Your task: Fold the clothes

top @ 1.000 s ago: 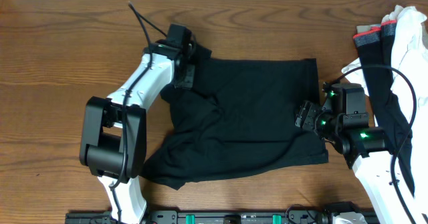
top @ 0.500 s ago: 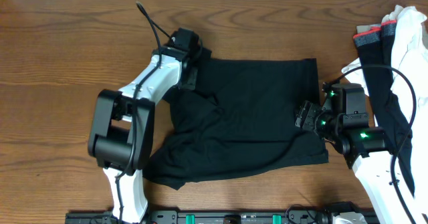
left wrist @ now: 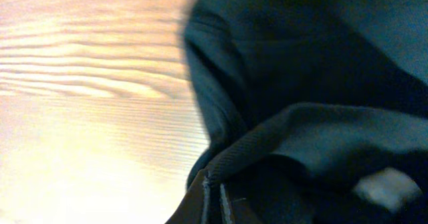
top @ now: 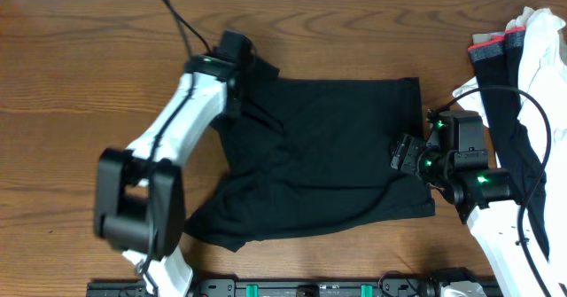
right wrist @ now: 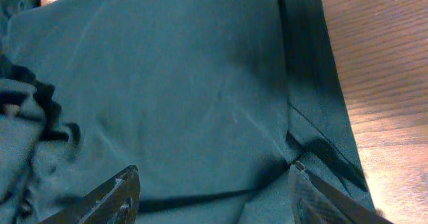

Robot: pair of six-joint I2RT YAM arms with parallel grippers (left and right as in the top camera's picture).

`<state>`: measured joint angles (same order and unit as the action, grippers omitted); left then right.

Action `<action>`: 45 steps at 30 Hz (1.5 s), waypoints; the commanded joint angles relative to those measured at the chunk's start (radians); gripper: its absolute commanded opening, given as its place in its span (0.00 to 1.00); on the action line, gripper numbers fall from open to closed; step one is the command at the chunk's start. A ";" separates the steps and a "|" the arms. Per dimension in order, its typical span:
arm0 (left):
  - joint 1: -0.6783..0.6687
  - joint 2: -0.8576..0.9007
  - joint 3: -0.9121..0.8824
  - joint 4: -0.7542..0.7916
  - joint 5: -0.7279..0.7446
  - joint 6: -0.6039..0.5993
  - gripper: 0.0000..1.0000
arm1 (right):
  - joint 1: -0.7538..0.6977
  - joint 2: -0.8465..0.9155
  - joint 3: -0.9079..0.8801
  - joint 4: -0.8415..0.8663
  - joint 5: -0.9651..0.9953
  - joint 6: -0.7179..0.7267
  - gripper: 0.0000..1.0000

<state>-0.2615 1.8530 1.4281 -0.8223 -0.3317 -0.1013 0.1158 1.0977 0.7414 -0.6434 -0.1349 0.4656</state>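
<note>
The black T-shirt lies crumpled in the middle of the wooden table, its left side bunched and folded over. My left gripper is at the shirt's top left corner and is shut on a fold of its fabric; the left wrist view shows the jaws pinched together on a ribbed edge of the shirt. My right gripper is open just above the shirt's right edge. In the right wrist view its fingers spread wide over flat fabric, holding nothing.
A black garment with a grey-and-red band and a white cloth are piled at the table's right edge, beside my right arm. Bare wooden table lies left of the shirt.
My left arm has swung its elbow out to the left while its gripper stays at the shirt's top left corner. The right arm has not moved.
</note>
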 commanded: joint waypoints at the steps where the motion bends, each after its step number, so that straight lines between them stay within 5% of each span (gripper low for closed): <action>1: 0.058 -0.025 0.030 -0.007 -0.090 -0.009 0.06 | -0.006 0.002 0.010 -0.002 0.008 -0.011 0.69; 6: 0.164 -0.014 0.021 -0.003 -0.088 -0.010 0.09 | -0.006 0.002 0.010 -0.004 0.008 -0.011 0.69; 8: 0.197 -0.014 0.021 0.002 -0.084 -0.013 0.45 | -0.006 0.002 0.010 -0.003 0.008 -0.011 0.68; 10: 0.223 -0.014 0.022 -0.005 -0.060 -0.013 0.53 | -0.006 0.002 0.010 -0.003 0.008 -0.011 0.69; 18: 0.193 -0.014 0.021 -0.016 0.272 0.022 0.48 | -0.006 0.002 0.010 -0.004 0.015 -0.011 0.69; 30: -0.018 0.032 -0.022 0.035 0.219 0.081 0.47 | -0.006 0.002 0.010 -0.004 0.019 -0.011 0.69; 41: -0.122 0.159 -0.032 0.107 -0.067 0.104 0.48 | -0.006 0.002 0.010 -0.021 0.023 -0.011 0.69; 45: -0.114 0.161 -0.032 0.114 -0.092 0.105 0.40 | -0.006 0.002 0.010 -0.027 0.023 -0.011 0.69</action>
<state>-0.3855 2.0087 1.3987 -0.7078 -0.3519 -0.0101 0.1154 1.0977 0.7414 -0.6682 -0.1223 0.4633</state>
